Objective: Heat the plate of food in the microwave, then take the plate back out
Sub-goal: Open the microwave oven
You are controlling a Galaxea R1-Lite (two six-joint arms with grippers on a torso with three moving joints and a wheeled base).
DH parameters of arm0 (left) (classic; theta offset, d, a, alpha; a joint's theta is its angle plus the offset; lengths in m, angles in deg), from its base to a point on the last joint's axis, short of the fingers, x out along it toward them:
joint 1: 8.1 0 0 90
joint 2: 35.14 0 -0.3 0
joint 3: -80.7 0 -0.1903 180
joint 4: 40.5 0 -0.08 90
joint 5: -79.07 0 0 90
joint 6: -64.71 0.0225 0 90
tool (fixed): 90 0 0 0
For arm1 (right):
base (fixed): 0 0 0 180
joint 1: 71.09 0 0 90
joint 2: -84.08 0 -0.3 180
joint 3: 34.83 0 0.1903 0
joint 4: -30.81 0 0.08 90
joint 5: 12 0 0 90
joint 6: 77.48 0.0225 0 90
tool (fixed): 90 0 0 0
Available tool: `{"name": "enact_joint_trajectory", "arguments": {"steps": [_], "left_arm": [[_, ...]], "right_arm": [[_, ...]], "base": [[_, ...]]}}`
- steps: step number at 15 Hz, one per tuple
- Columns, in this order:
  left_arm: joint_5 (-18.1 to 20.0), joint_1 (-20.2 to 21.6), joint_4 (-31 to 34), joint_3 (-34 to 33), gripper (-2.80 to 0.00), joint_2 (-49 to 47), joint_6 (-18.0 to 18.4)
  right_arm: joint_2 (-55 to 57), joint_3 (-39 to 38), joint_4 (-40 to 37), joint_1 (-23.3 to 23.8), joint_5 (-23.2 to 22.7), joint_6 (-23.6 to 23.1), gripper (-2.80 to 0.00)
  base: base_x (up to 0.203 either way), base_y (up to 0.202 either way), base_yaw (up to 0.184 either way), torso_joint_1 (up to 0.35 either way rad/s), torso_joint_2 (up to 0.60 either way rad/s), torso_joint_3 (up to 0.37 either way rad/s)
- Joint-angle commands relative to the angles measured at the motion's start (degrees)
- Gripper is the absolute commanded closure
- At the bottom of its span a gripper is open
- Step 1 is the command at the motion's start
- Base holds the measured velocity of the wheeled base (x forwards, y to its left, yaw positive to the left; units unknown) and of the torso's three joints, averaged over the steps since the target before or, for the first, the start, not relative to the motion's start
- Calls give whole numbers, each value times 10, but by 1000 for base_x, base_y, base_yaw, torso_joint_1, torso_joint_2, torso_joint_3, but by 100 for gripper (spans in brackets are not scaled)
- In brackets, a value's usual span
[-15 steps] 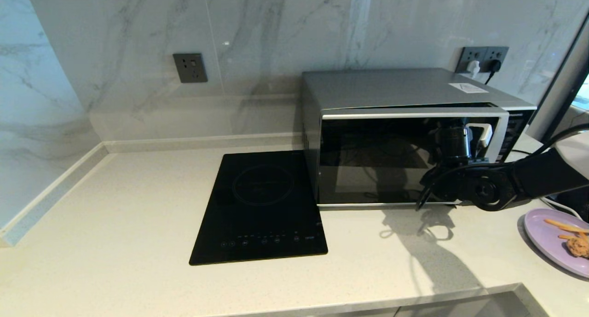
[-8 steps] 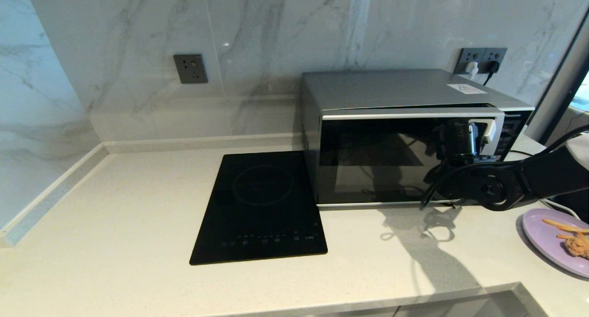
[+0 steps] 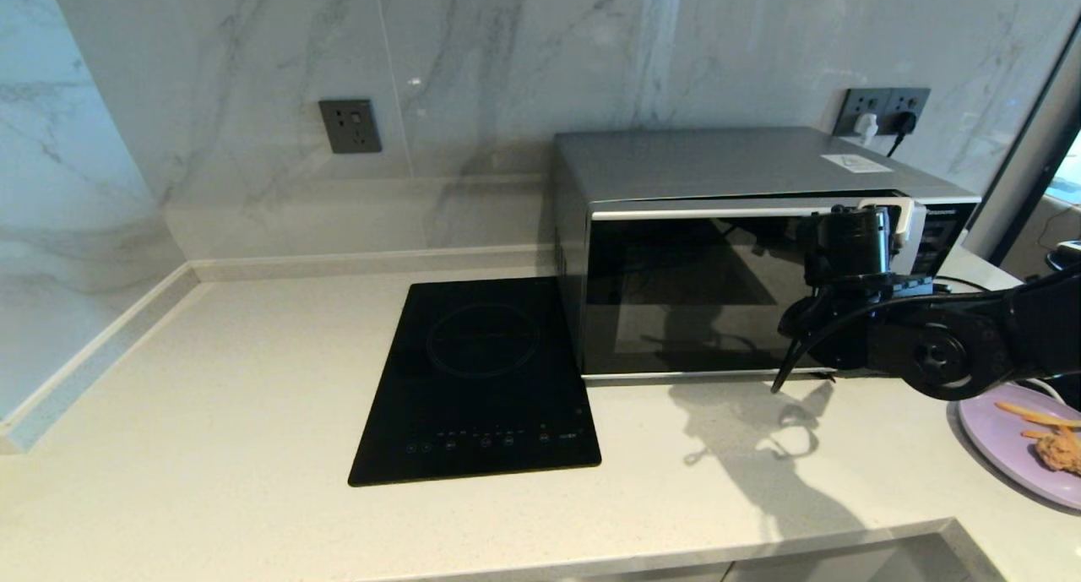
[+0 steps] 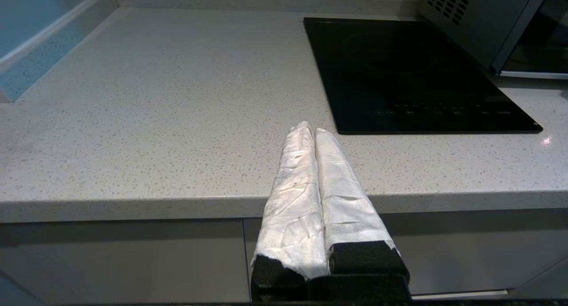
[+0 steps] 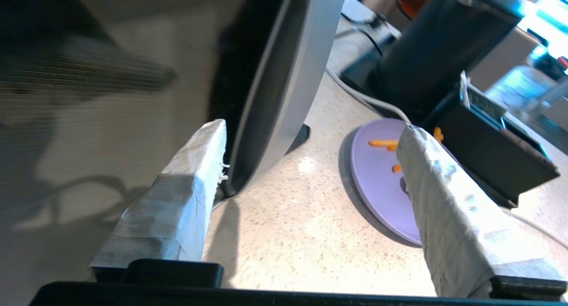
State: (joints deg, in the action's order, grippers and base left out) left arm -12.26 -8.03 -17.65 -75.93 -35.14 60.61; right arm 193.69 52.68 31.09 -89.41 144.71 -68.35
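Right tool stands spread at the microwave's door edge, holding nothing, one finger beside the silver handle. Just beyond, the plate of food rests on the surface. Left tool, pressed together, hangs by the surface's front edge.

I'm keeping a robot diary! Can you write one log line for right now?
right gripper: jaws open beside microwave handle | plate of food: on counter, right | left gripper: parked, shut

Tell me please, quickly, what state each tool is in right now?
Left tool: closed, holding nothing, parked over the counter edge.
Right tool: open, holding nothing, at the microwave handle.
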Motion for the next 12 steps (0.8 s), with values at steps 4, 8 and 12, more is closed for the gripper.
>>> {"name": "enact_joint_trajectory", "arguments": {"steps": [4,8,12], "left_arm": [[0,0,0,0,0,-1,0],[0,0,0,0,0,-1,0],[0,0,0,0,0,-1,0]], "right_arm": [[-132,5,-27,-52,7,-45,-280],[-166,137,-140,-35,-2,-87,-280],[-123,303,-251,24,-45,-136,0]], "base": [[0,0,0,0,0,0],[0,0,0,0,0,0],[0,0,0,0,0,0]]}}
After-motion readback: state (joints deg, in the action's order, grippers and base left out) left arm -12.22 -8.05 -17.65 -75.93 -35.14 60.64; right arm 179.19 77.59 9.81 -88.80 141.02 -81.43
